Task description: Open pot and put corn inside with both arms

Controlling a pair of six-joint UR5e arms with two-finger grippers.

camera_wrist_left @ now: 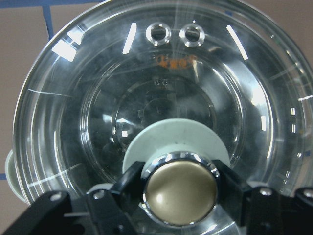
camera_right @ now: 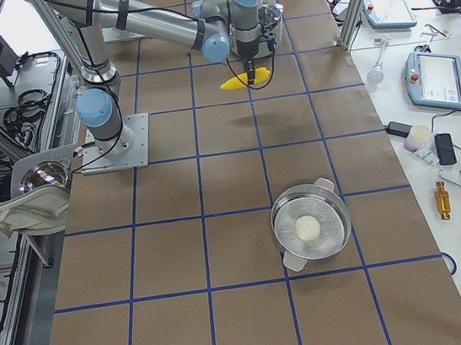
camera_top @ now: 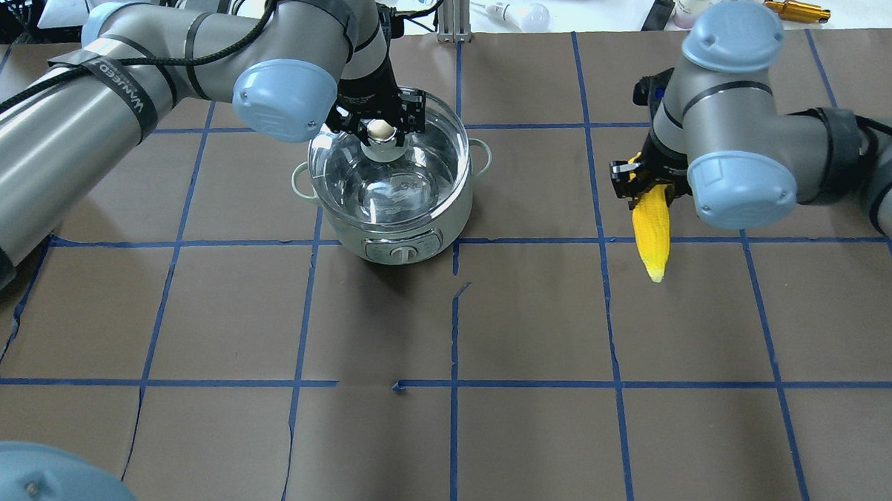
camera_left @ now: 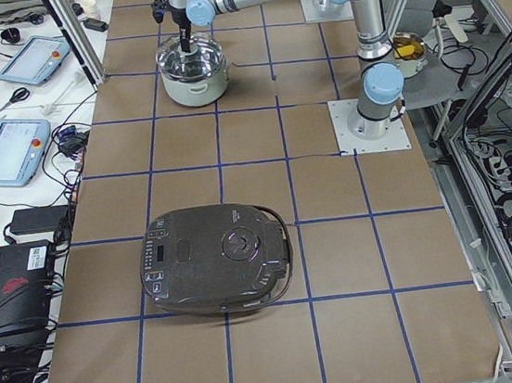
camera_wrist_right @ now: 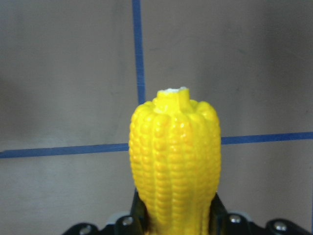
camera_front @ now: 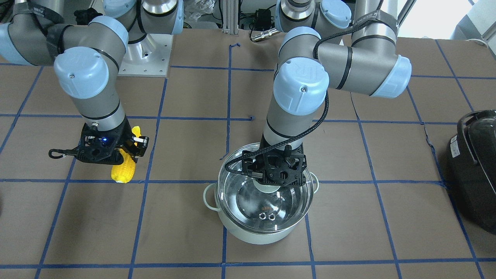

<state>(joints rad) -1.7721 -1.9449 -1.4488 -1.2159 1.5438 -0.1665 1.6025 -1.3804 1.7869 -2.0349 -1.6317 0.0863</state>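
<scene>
The pale mint-green pot (camera_front: 263, 232) stands on the brown table, also in the overhead view (camera_top: 402, 238). Its clear glass lid (camera_front: 240, 193) covers the steel interior; I cannot tell whether it rests on the rim or hangs just above it. My left gripper (camera_top: 380, 132) is shut on the lid's brass knob (camera_wrist_left: 180, 191), one finger on each side. My right gripper (camera_top: 652, 187) is shut on the middle of the yellow corn (camera_top: 652, 228), held above the table well to the side of the pot. The corn's pale tip (camera_wrist_right: 172, 92) points away from the wrist.
A bulky black appliance (camera_front: 476, 166) sits at the table's end on my left. A steel pan (camera_right: 310, 226) holding a white item stands toward the end on my right. The arm base plates (camera_front: 145, 54) are at the back. Blue tape lines grid the table.
</scene>
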